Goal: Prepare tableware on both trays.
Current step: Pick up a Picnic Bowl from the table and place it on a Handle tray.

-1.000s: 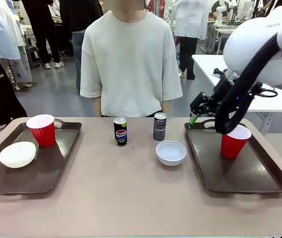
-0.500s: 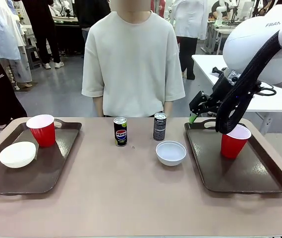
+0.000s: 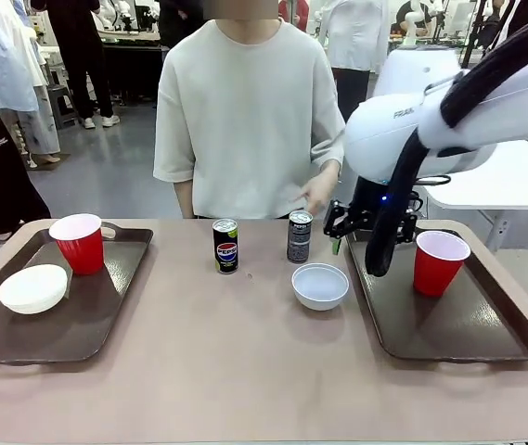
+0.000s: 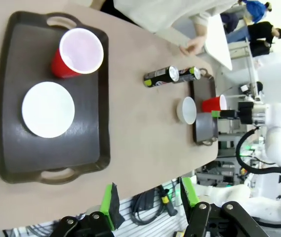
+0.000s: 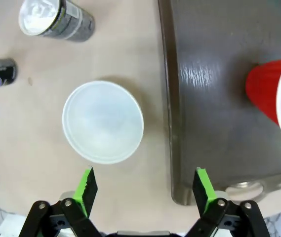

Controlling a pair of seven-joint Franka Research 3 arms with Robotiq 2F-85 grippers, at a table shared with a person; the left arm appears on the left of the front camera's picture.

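Right gripper spread near empty bowl; cup on tray.

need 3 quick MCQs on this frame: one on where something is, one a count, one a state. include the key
1. Where is the white bowl nearest the right tray?
A) on that tray
B) on the bare table beside it
C) inside a cup

2. How many cans stand on the table?
A) two
B) one
C) four

3. How do the right arm's jaws stand?
A) shut on a cup
B) shut on a can
C) open, holding nothing

Key:
1 B: the bowl sits on the tabletop just outside the tray's rim.
2 A: two cans stand side by side mid-table.
3 C: in the right wrist view the green pads are wide apart with nothing between them.
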